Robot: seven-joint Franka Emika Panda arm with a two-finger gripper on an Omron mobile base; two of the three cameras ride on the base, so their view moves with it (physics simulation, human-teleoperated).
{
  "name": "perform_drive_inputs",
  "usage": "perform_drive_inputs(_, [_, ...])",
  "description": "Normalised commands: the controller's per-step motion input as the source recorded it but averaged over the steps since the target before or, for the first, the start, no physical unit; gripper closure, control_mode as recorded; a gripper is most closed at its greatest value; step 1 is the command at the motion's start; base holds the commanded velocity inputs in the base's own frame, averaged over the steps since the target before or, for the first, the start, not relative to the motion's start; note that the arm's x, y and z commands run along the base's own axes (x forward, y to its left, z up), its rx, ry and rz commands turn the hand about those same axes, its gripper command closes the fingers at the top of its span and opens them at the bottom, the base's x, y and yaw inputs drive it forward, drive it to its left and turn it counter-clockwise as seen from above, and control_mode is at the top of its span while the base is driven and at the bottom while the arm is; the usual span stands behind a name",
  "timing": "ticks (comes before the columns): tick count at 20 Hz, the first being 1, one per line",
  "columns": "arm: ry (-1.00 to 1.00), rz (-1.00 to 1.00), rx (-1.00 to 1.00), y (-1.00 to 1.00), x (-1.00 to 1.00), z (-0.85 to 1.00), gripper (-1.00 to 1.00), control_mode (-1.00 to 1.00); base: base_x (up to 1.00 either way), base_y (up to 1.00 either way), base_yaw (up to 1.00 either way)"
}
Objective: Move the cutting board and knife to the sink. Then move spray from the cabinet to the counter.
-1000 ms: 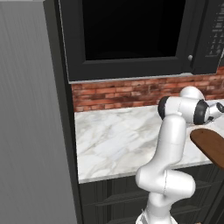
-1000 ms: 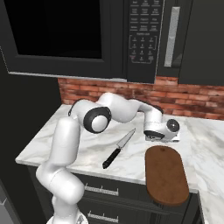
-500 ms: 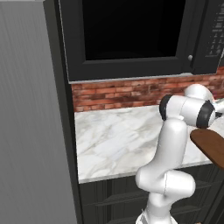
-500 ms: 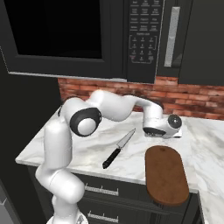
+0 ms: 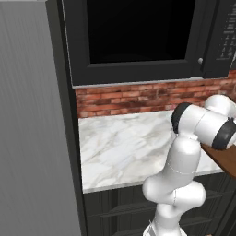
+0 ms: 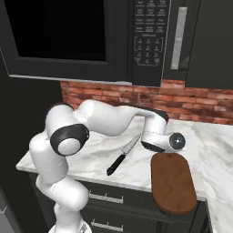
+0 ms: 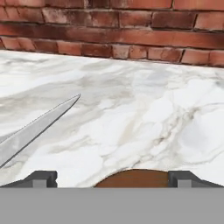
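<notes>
microwave [image 6: 82, 41] keypad [image 6: 148, 43] markings too small to read.

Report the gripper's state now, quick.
Gripper: open, holding nothing; its fingertips stand wide apart by the far end of the cutting board, with the knife lying off to one side.

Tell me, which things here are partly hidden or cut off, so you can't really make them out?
- Knife: in the hand view the left edge cuts off its handle.
- Cutting board: in the left base view the arm and right edge hide most of it.
- Cutting board's near end, hand view: cut off at the bottom.
- Microwave button labels, right base view: too small to read.
</notes>
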Motion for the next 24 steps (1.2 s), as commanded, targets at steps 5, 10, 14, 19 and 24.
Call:
perform_drive_inputs(5, [-0.26,0.02,-0.09,0.20,-0.82,0.25,-1.00,-1.00,0.00,0.00,0.00])
perform_drive_inputs(10, [-0.07,0.02,-0.15,0.17,-0.50,0.82,-1.00,-1.00,0.00,0.00,0.00])
perform_drive_inputs(14, [0.01,0.00,-0.10,0.04,-0.30,0.90,-1.00,-1.00,0.00,0.00,0.00])
perform_drive_inputs(19, [0.14,0.00,-0.03,0.00,-0.31,0.93,-1.00,-1.00,0.00,0.00,0.00])
perform_drive_inputs(24, [0.14,-0.01,0.00,0.00,-0.53,0.34,-1.00,-1.00,0.00,0.00,0.00])
